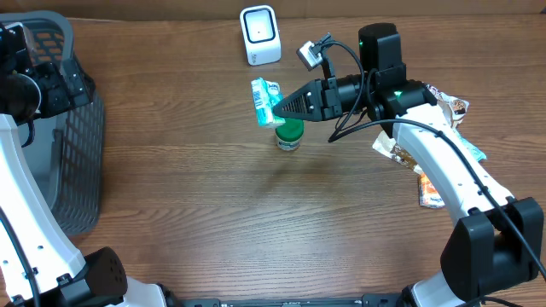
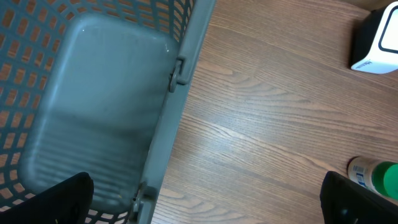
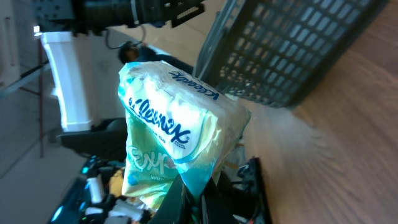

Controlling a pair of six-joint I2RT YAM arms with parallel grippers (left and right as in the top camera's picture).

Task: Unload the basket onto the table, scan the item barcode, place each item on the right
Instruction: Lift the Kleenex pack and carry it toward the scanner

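The item is a green-and-white Kleenex tissue pack. It hangs above the table, just in front of the white barcode scanner. My right gripper is shut on the pack's edge. In the right wrist view the tissue pack fills the middle, its sealed end pinched between the fingers of the right gripper. My left gripper hovers over the basket rim at the far left. In its wrist view the left gripper stands open with nothing in it.
A grey mesh basket sits at the left edge; its inside holds nothing. A green-capped bottle stands under the held pack. Several snack packets lie at the right under my right arm.
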